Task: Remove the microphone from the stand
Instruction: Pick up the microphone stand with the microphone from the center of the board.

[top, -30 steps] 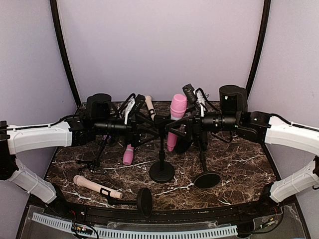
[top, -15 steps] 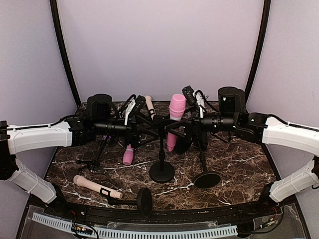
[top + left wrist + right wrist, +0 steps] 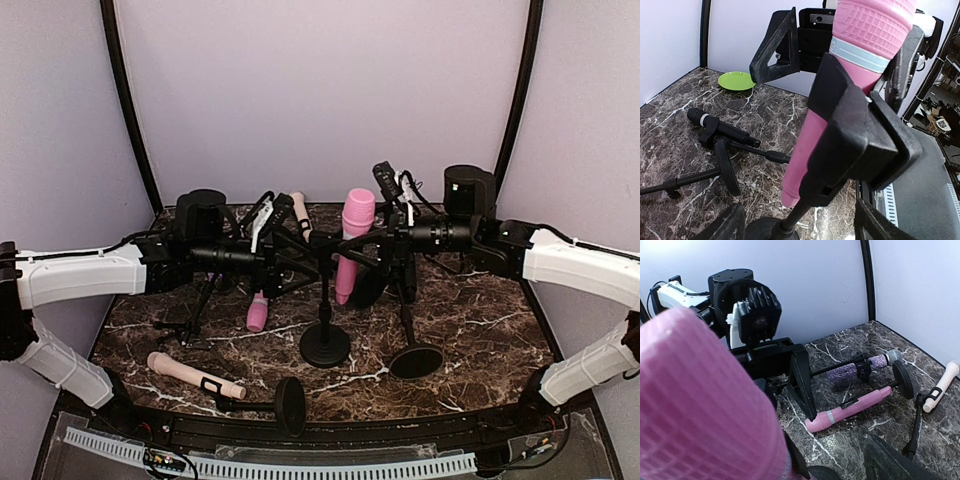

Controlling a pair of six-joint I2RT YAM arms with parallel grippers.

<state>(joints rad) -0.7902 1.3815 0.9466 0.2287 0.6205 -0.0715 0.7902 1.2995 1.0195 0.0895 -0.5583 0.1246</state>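
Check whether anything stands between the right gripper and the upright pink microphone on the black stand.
Nothing visible does. The right gripper stands open right at the head of the pink microphone. The only thing on the microphone is the stand's black plastic clip, clamped around its body lower down.

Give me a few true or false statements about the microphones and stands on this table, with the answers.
1. The pink microphone sits in the clip of the upright stand. True.
2. A green plate lies on the table. True.
3. Only one pink microphone is in the scene. False: a second pink one lies flat on the table.
4. The black microphone stands upright. False: it lies on its side, clipped to a tipped stand.
5. The table is plain white. False: it is dark marble with pale veins.
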